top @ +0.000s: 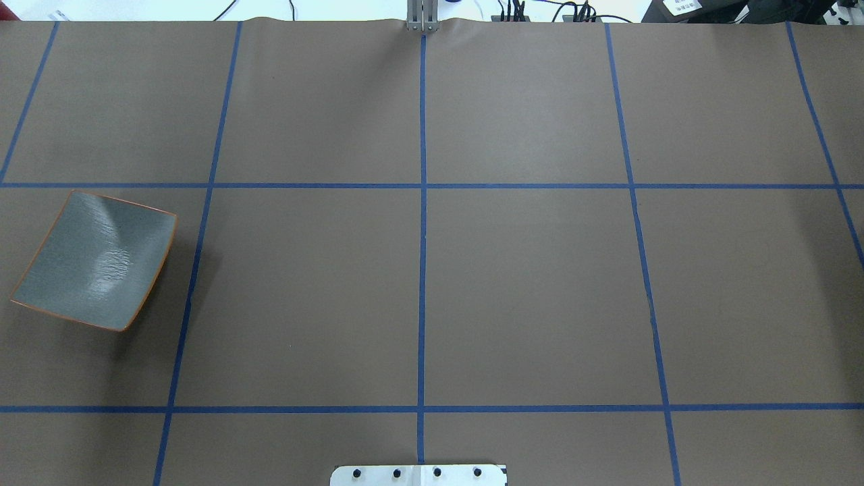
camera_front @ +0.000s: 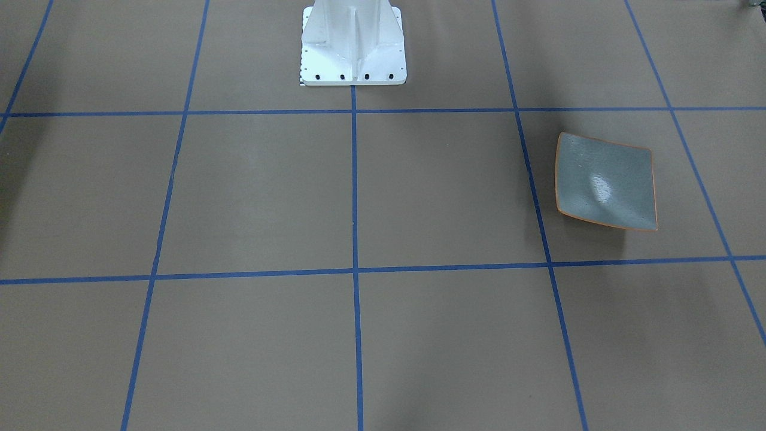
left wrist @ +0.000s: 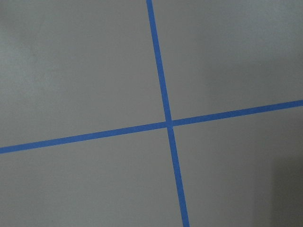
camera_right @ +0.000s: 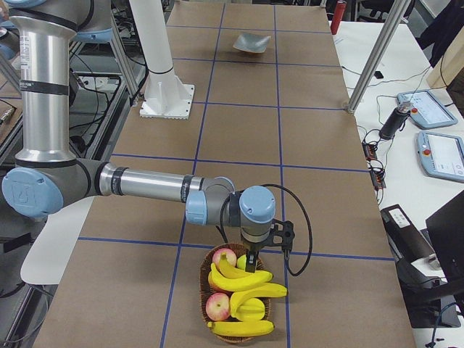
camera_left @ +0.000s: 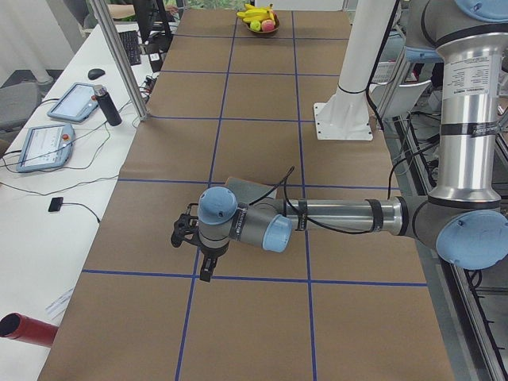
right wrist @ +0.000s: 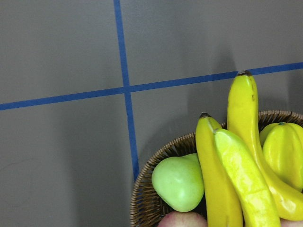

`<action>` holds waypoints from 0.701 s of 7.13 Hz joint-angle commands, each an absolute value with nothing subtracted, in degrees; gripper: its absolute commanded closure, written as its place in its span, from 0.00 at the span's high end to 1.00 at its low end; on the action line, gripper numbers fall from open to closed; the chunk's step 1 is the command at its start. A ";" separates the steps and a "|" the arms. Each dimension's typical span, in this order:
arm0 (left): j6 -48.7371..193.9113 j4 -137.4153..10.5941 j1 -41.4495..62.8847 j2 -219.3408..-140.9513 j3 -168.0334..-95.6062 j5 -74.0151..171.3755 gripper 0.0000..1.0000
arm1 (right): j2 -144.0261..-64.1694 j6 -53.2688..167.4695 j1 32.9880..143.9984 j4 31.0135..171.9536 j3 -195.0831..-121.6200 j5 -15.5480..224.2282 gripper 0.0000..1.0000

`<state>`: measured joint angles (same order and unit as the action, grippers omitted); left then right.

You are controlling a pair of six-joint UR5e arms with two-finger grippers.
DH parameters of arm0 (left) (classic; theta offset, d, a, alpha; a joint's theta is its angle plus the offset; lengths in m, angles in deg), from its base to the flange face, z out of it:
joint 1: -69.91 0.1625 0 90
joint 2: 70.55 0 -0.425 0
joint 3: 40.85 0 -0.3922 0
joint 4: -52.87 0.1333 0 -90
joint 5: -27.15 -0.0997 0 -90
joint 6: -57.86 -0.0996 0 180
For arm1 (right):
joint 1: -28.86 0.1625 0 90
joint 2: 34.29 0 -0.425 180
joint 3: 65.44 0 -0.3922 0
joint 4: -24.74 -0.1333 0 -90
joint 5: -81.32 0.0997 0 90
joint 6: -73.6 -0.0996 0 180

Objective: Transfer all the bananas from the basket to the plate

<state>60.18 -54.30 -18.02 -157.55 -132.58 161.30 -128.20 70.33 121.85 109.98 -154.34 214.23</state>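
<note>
- Bananas point(camera_right: 243, 286) lie heaped in the wicker basket point(right wrist: 147, 165) at the robot's right end of the table point(top: 526, 283). They share it with a green fruit point(right wrist: 179, 182) and red apples point(camera_right: 217, 306).
- Seen from the right wrist, two bananas run side by side with their brown stem tips reaching out over the basket rim. From the side view, their long axes lie roughly across the table's width.
- The right gripper point(camera_right: 250, 261) hangs just above the basket's inner rim, pointing down, so the bananas sit under it and a little toward the table's end. Its jaws stand wide open.
- The plate point(top: 94, 260) is bare and sits well apart, on the robot's left side.
- The left gripper point(camera_left: 206, 266) hovers near the plate over bare table. Its jaws are wide open too.
- The right arm is plainly the nearer one for the pick, and closing across a banana's width looks the likeliest grasp.
</note>
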 commanded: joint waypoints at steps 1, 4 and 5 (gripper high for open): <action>60.23 -54.27 -17.63 -158.17 -132.87 161.36 1.00 | -126.41 77.18 121.85 108.85 -147.83 213.77 1.00; 60.23 -54.27 -17.63 -158.53 -132.87 161.71 1.00 | -124.39 77.82 121.85 108.67 -144.03 213.33 1.00; 60.23 -54.27 -17.63 -158.70 -132.87 161.71 1.00 | -123.42 77.65 121.68 108.59 -142.54 212.81 0.99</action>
<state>60.25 -54.27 -17.63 -158.52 -132.84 161.66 -124.57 77.65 121.79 108.66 -144.45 213.27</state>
